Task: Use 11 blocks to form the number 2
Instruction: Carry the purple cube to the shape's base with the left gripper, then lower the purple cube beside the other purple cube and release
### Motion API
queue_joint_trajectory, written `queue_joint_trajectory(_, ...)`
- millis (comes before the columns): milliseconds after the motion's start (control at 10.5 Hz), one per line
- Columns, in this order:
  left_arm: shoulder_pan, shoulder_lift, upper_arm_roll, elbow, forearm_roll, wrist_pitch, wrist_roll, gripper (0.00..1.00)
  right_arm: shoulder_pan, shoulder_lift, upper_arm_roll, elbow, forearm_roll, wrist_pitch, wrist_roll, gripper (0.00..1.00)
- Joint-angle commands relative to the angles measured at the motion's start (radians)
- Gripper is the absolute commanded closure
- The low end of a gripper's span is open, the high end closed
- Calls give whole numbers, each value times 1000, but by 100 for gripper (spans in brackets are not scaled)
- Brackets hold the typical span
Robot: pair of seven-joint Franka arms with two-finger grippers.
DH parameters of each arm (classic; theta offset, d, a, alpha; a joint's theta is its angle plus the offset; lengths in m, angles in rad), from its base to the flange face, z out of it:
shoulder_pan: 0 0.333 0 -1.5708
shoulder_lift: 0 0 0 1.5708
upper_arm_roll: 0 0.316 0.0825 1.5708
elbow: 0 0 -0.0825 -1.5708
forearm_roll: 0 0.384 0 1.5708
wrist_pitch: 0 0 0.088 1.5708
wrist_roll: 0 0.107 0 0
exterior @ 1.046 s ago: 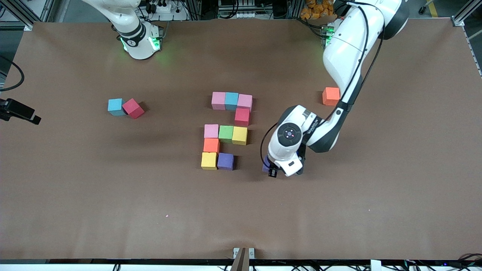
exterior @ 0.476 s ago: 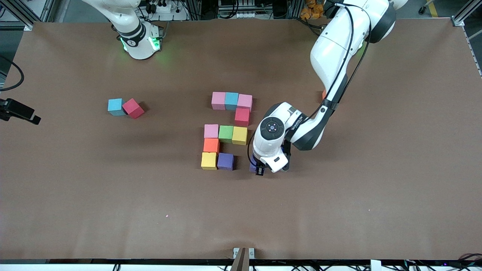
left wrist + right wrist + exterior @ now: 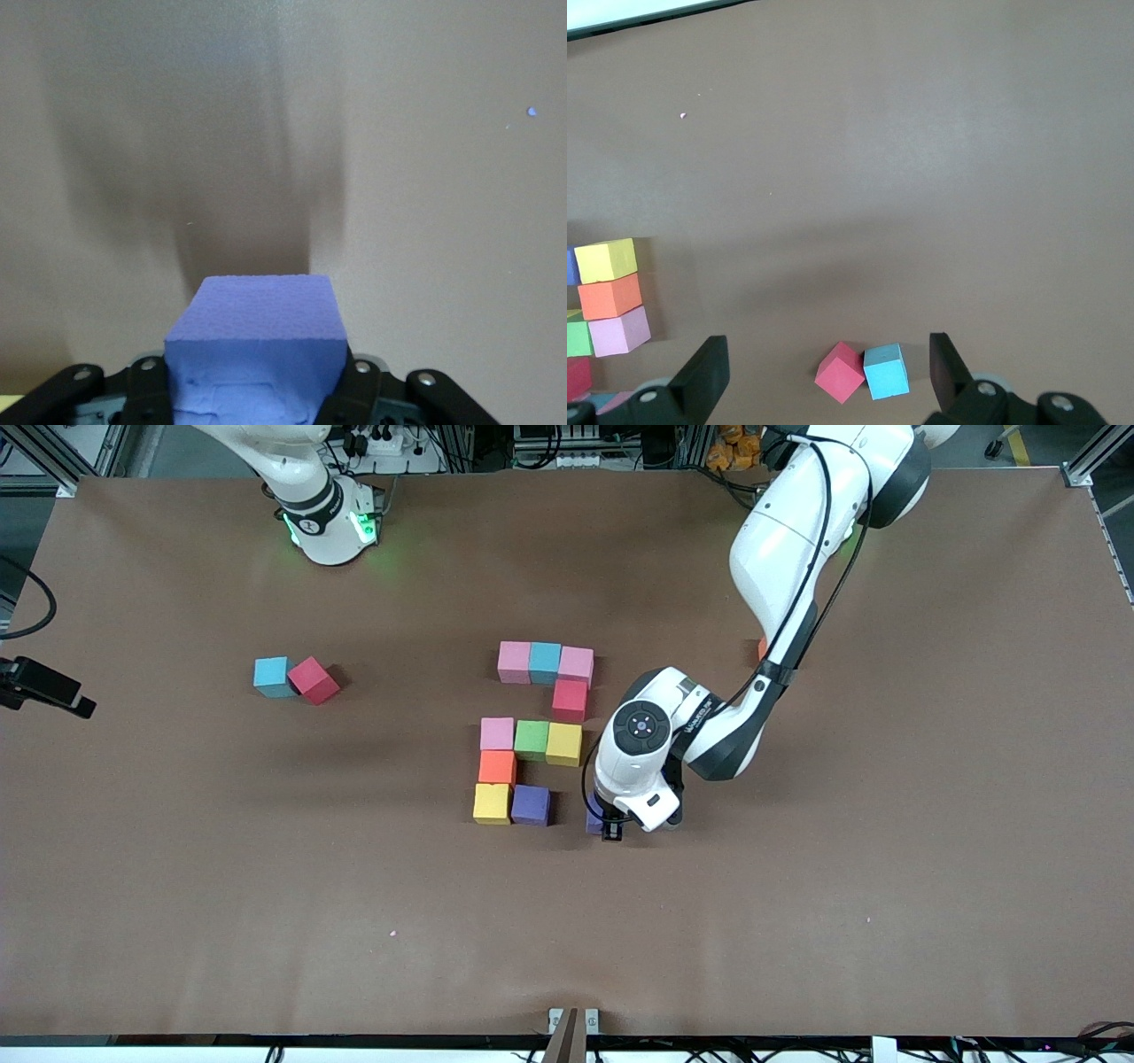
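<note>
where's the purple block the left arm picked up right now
The purple block is clamped in the left gripper, low over the table beside the digit's bottom row, next to the placed purple cube toward the left arm's end.

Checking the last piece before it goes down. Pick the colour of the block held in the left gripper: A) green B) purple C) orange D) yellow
B: the left gripper is shut on a purple block, filling the left wrist view between the fingers.

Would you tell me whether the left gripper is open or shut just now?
Shut on the purple block: in the left wrist view the left gripper has a finger against each side of it.
</note>
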Motion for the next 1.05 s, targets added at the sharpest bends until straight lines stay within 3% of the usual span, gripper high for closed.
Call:
queue_joint_trajectory(0, 14, 3, 12, 26, -62, 1, -11, 75, -15, 6, 11, 20, 15, -8, 0, 0)
queue_joint_trajectory(285, 25, -16, 6, 26, -117, -4, -6, 75, -15, 6, 11, 20, 13, -8, 0, 0)
queue_joint_trajectory(951, -48, 23, 12, 29, -123, 80, -86, 74, -16, 6, 9, 20, 13, -8, 0, 0)
